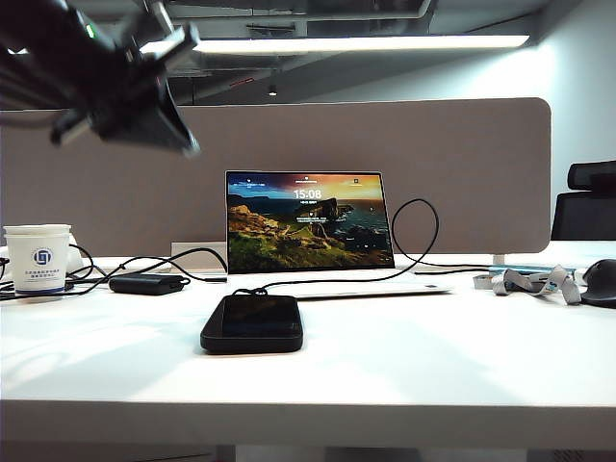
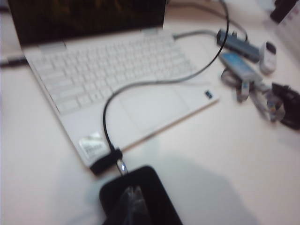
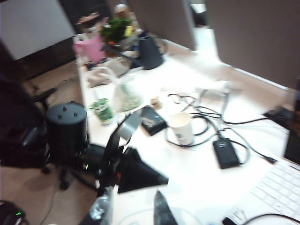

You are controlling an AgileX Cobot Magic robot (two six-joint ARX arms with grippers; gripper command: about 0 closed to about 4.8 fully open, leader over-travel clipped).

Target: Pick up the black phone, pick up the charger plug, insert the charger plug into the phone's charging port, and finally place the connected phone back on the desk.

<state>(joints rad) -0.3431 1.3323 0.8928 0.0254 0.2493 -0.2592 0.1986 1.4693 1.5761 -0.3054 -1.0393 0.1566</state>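
White desk, black phone lying flat, left jaws raised well above

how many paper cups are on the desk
1. The paper cup stands at the desk's far left, by the power brick; more may be hidden.

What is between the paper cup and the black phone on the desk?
In the exterior view, a narrow black power brick with its cables lies between the paper cup and the black phone; otherwise only bare white desk.
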